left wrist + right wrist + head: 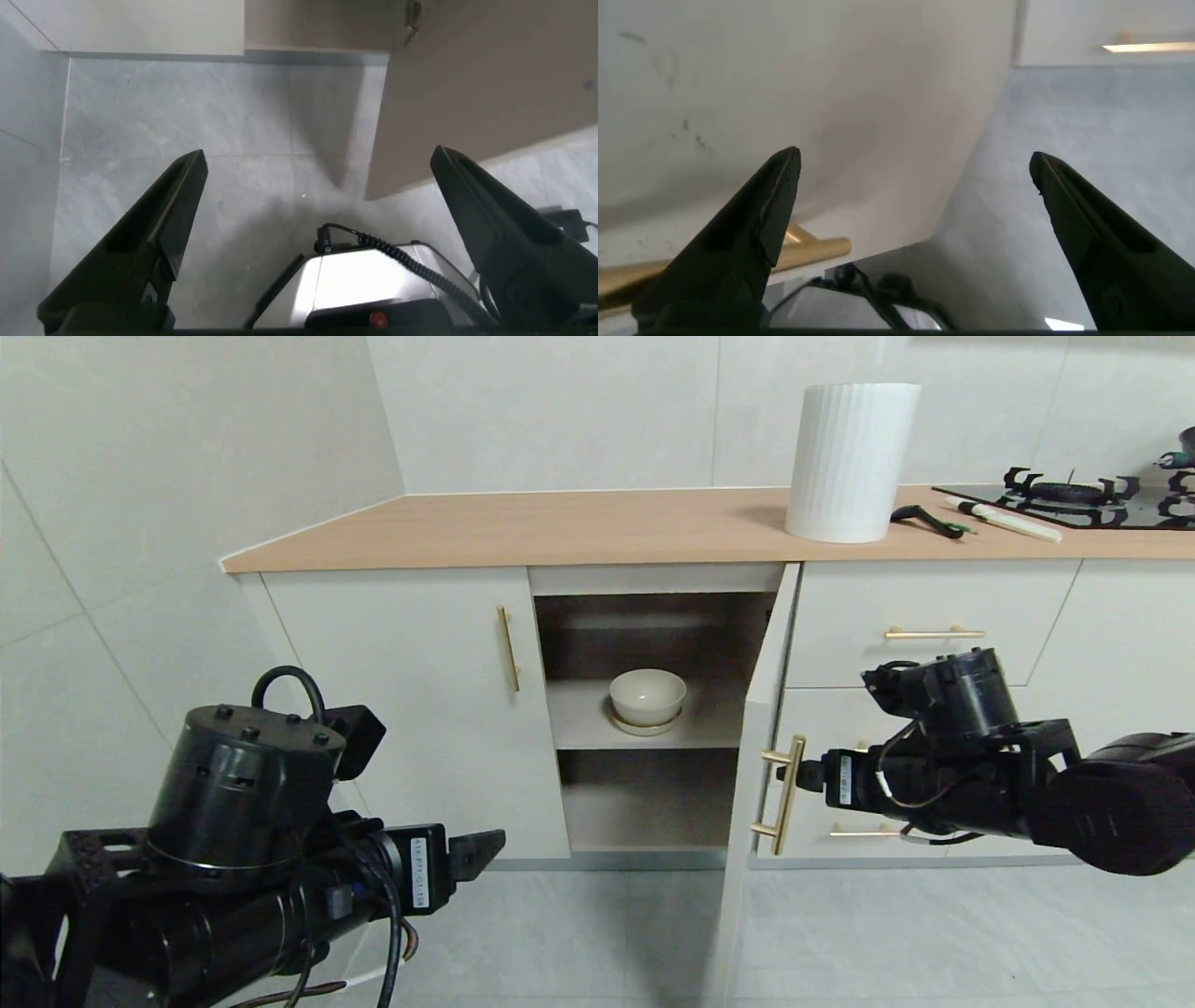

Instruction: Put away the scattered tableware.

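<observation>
1. The bowl (647,695) sits upright on a shallow plate (642,726), on the middle shelf (714,719) of the open cupboard under the counter (560,527). Stacking the two takes up one spot on the shelf, and by the look of it this is where the tableware is meant to be stored.
2. The cupboard door (761,709) stands swung out toward the robot, which leaves the shelf open to reach.
3. The right hand (913,157) is just beside the door's gold handle (787,793), on the door's outer side. Its fingers are spread wide and grip nothing. The handle bar shows close by one finger, so I judge that the hand is placed there to work the door, probably to push it shut.
4. The left hand (318,157) hangs low over the floor, well apart from the cupboard, fingers released and empty. Held there it is out of the door's swing.
5. On the counter a tall white ribbed cylinder (851,462) stands near a black tool (924,520) and a pale utensil (1004,518), beside the stove (1074,495). They could be next to put away, though I cannot tell what they are.
</observation>
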Controlling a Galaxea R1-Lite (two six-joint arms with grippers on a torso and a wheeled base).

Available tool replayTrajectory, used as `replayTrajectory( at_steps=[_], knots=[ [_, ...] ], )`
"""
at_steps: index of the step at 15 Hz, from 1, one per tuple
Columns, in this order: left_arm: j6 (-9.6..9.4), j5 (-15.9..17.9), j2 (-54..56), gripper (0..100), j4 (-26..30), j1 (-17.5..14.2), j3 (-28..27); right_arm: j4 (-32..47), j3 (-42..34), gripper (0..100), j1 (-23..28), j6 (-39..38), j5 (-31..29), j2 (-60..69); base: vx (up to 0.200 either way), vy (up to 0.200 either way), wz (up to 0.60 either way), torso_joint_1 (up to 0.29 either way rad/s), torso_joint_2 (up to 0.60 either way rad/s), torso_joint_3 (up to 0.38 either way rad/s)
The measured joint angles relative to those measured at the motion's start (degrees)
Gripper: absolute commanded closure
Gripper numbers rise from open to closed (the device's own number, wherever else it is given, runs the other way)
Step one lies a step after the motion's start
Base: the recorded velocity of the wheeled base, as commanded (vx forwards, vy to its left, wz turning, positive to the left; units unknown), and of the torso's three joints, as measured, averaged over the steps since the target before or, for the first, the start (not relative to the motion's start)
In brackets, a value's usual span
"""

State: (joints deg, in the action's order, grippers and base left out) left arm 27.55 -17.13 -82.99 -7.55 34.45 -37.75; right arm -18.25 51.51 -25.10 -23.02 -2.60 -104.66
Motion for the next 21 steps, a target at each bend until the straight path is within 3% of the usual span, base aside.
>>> replayTrajectory(
  at_steps=[6,12,21],
  knots=[
    [-0.05,-0.09,-0.35,0,0.16,0.0,0.11,-5.03,3.32,0,-2.07,0.38,-0.13,-8.19,0.0,0.0,0.0,0.0,0.0,0.0],
    [-0.07,-0.09,-0.55,0,0.41,0.0,0.24,-6.22,3.75,0,-2.29,0.0,-0.29,-10.28,0.2,0.0,0.0,-0.002,0.0,0.004],
    [-0.07,-0.09,-0.57,0,0.2,0.0,0.16,-9.34,7.91,0,-6.7,-5.83,-0.4,-14.8,0.0,0.0,0.0,0.0,0.0,0.0]
  ],
)
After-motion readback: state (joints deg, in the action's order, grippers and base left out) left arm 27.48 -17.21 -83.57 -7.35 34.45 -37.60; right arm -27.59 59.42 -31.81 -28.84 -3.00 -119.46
